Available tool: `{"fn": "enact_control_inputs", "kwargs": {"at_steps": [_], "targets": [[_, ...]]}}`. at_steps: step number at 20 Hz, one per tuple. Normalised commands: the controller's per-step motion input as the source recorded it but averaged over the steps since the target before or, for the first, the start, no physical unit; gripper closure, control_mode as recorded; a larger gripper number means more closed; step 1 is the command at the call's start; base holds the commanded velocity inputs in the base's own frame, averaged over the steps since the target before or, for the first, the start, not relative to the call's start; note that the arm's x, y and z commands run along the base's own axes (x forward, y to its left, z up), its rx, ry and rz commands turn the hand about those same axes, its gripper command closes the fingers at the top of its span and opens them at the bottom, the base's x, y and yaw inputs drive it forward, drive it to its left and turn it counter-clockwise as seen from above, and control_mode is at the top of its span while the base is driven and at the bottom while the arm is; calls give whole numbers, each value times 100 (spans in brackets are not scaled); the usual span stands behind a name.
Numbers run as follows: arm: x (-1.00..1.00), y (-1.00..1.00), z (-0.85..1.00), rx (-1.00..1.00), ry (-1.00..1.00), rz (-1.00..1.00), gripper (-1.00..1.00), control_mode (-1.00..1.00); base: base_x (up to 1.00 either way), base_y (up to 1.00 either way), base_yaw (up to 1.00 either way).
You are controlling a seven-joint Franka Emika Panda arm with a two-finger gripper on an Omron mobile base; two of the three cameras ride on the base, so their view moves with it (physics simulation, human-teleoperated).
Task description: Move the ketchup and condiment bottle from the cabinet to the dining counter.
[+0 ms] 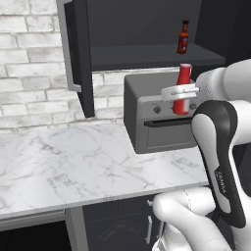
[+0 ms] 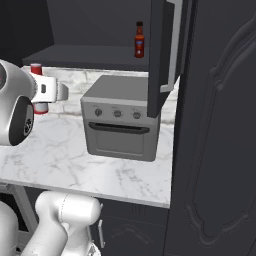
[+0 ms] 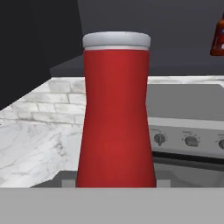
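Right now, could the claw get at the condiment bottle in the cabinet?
Probably not yet: the claw is shut on the ketchup, held upright in front of the toaster oven. The condiment bottle stands unobstructed on the cabinet shelf behind the open door.

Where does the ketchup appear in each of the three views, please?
Left base view: ketchup right of centre, in the jaws, in front of the oven.
Right base view: ketchup at the left edge, mostly behind the arm.
Hand view: ketchup upright at centre.
Shared landmark: the oven.
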Motion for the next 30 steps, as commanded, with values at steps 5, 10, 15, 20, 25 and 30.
{"fn": "enact_control_inputs", "kwargs": {"at_steps": [5, 10, 15, 20, 25, 30], "targets": [[0, 0, 0, 0, 0, 0, 100, 100, -10, 0, 0], [0, 0, 0, 0, 0, 0, 100, 100, -61, -1, 0], [0, 0, 0, 0, 0, 0, 100, 100, -63, 0, 0], [0, 0, 0, 0, 0, 0, 100, 100, -65, 0, 5], [0, 0, 0, 0, 0, 0, 100, 100, -43, -1, 72], [0, 0, 0, 0, 0, 0, 100, 100, -10, 0, 100]]}}
